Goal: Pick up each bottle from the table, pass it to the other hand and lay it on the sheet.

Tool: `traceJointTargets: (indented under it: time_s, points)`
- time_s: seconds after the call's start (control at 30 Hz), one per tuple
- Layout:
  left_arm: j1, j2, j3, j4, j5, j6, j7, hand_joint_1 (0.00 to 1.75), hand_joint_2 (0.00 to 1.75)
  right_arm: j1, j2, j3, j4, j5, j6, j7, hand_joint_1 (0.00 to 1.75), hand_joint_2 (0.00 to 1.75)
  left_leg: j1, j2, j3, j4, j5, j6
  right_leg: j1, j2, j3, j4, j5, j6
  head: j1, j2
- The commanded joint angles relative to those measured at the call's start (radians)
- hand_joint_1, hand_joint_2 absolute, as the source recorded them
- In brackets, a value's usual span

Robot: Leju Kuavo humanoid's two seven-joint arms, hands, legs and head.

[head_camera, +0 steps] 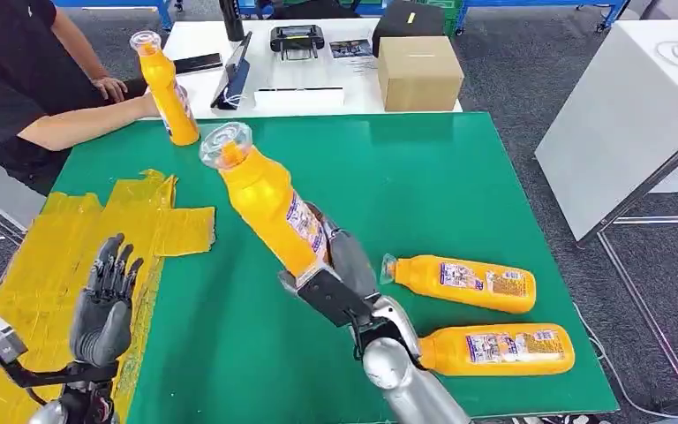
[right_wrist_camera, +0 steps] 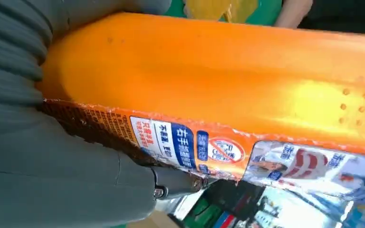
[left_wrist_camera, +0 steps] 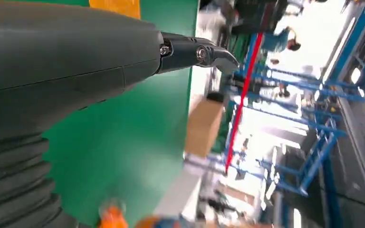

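Nearest, left hand raised over the crinkled yellow sheet at the near left of the green table, fingers spread upward, holding nothing; left wrist view shows its grey thumb against the green top. Right hand near the table's middle grips the base of an orange plastic bottle with a clear cap, lifted off the table and tilted, cap end up and leaning toward the far left; right wrist view shows the hand wrapped against the bottle's orange body and printed label. To the right of that arm, two more orange bottles lie on their sides on the green top, one near the front edge, the other just behind it, caps pointing left. Farther, at the far left edge, a person's hand holds a fourth orange bottle upright. Beyond, a white table carries a brown cardboard box and dark devices.
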Motion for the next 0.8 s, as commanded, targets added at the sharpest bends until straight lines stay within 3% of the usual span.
traceJointTargets:
  time_s: [0.03, 0.37, 0.57, 0.8]
  points:
    - [0.017, -0.010, -0.099, -0.041, 0.001, 0.016, -0.005, 0.00, 1.75, -0.043, -0.015, 0.076, 0.014, 0.003, 0.013, 0.016, 1.75, 1.75, 0.000, -0.001, 0.000, 0.000, 0.000, 0.000, 0.000, -0.001, 0.000, 0.000, 0.000, 0.000, 0.000, 0.000]
    - [0.032, -0.001, -0.168, -0.065, 0.075, -0.014, 0.018, 0.00, 1.75, -0.058, -0.011, 0.134, 0.106, 0.031, 0.049, 0.039, 1.75, 1.75, 0.001, 0.000, 0.001, 0.000, 0.000, 0.000, 0.001, 0.000, 0.001, -0.001, 0.000, -0.001, 0.000, 0.000]
    - [0.033, 0.003, -0.210, -0.073, 0.078, 0.007, 0.022, 0.00, 1.75, -0.068, 0.065, 0.304, 0.308, 0.137, 0.067, 0.048, 1.75, 1.75, 0.001, 0.002, 0.002, -0.001, -0.001, -0.001, 0.001, 0.002, 0.002, -0.001, 0.000, -0.001, 0.000, 0.000]
    - [0.039, 0.003, -0.216, -0.080, 0.075, 0.025, 0.021, 0.00, 1.75, -0.062, 0.074, 0.387, 0.354, 0.157, 0.087, 0.033, 1.75, 1.75, 0.001, 0.000, 0.001, -0.001, 0.000, 0.000, 0.001, 0.001, 0.001, -0.001, 0.000, -0.001, 0.000, 0.000]
